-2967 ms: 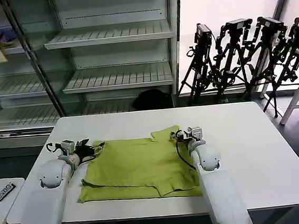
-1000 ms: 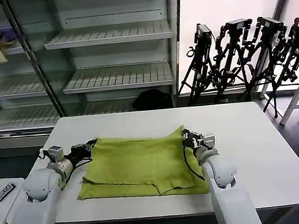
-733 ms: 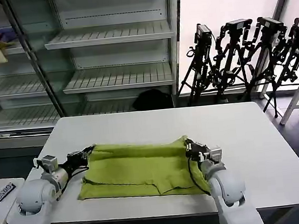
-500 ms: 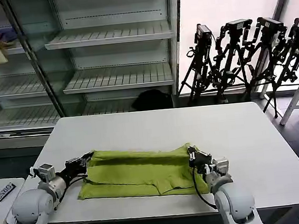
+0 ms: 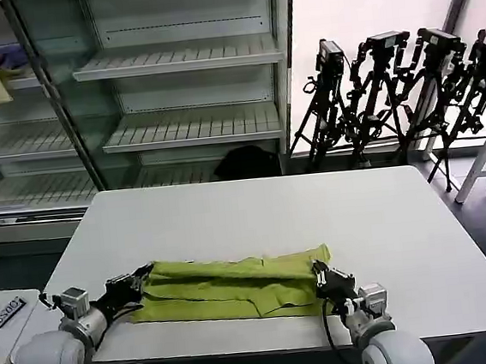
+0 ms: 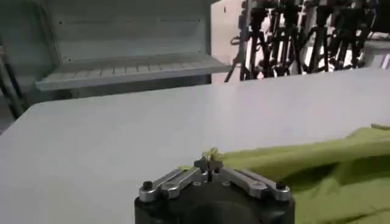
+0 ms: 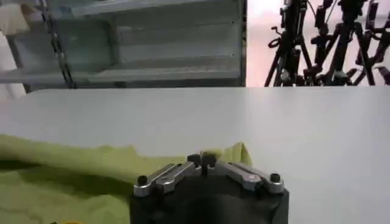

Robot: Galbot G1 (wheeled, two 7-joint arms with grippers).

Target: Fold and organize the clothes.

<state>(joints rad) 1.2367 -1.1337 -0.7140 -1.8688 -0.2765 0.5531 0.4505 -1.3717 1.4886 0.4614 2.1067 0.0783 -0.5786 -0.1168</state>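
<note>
Head view shows us pinching one T-shirt [image 5: 236, 284], a low folded band on the bench [image 5: 401, 218] spanning from one gripper to the other. Our left gripper [image 5: 135, 283] is pressed together on a nub of cloth at its end of the band; our right gripper [image 5: 326, 279] is likewise clamped on the hem at the other end. We judge the two matching holds keep the folded edge taut and square so the layer lies flat. By count: one shirt, two grippers, one bench; four tripods [image 5: 389, 90] stand well beyond our right gripper.
</note>
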